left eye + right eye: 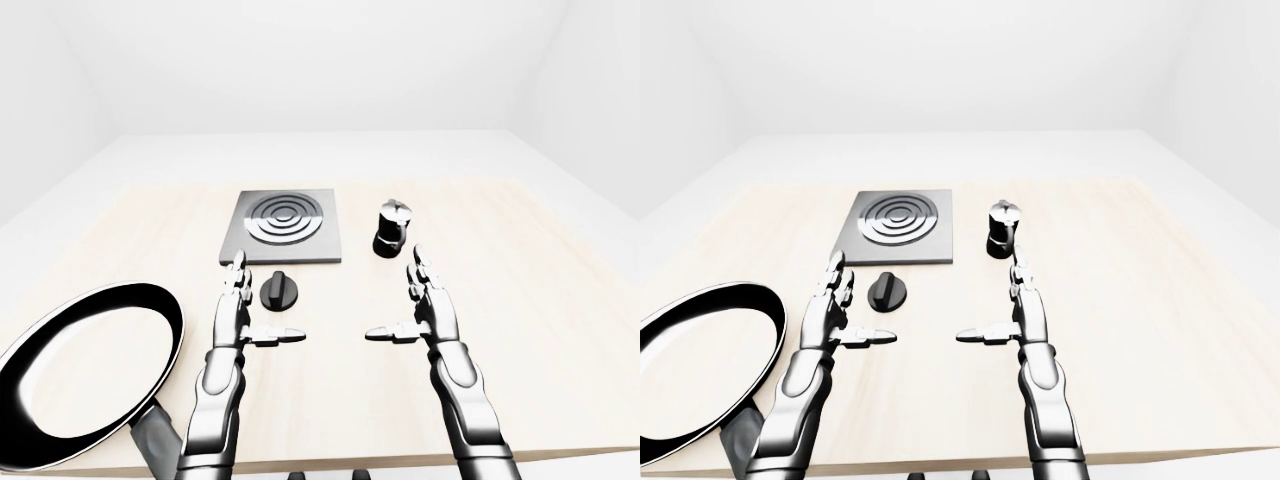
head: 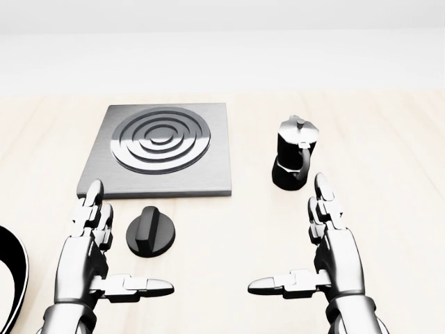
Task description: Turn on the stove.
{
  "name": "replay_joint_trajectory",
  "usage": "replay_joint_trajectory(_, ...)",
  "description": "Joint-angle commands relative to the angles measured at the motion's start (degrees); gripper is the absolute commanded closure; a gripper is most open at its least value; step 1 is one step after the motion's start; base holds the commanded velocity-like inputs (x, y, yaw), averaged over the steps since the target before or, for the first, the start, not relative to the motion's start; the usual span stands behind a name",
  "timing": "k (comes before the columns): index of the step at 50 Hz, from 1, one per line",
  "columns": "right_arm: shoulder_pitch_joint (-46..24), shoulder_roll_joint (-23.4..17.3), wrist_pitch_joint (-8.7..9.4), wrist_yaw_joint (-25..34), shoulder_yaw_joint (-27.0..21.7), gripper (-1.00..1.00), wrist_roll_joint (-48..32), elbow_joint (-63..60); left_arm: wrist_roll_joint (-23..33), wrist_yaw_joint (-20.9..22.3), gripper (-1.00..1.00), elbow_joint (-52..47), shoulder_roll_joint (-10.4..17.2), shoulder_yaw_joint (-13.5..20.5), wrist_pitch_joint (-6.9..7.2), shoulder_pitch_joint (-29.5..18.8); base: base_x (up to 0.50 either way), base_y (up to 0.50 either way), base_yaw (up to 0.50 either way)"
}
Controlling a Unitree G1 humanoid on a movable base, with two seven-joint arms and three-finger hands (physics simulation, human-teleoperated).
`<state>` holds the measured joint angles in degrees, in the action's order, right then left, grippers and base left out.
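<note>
I see my left hand (image 2: 94, 254) and right hand (image 2: 327, 254) spread apart, empty, low in the head view; the knob (image 2: 151, 232) sits below the stove (image 2: 161, 149), center-left.

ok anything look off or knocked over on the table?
Nothing stands out. The grey square stove plate lies flat, the round black knob sits just below it, the black moka pot stands upright, and the black frying pan rests flat at the left. Both hands hover open.

Bright, even, diffuse light washes the white walls nearly featureless, shadows on the pale wooden surface (image 1: 560, 330) are faint, and soft highlights gleam on the grey ringed metal stove plate (image 2: 162, 149), everything rendered sharp.
</note>
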<state>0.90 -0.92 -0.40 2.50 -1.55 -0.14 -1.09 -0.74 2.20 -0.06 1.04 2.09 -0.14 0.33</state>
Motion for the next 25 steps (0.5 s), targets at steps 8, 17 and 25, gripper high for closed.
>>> replay_joint_trajectory(8, 0.1, 0.0, 0.05, 0.2, 0.1, -1.00, -0.2, 0.1, 0.0, 0.1, -1.00, 0.1, 0.0, 0.0, 0.04, 0.0, 0.00, 0.00, 0.00)
replay_joint_trajectory(17, 0.0, 0.0, 0.06, 0.2, 0.0, -1.00, -0.3, 0.4, -0.3, 0.1, -1.00, 0.5, 0.0, 0.0, 1.13, -0.2, 0.00, 0.00, 0.00)
replay_joint_trajectory(25, 0.1, 0.0, 0.20, 0.2, 0.1, -1.00, -0.4, 0.2, 0.2, 0.2, -1.00, 2.2, 0.3, 0.0, 2.47, -1.5, 0.00, 0.00, 0.00)
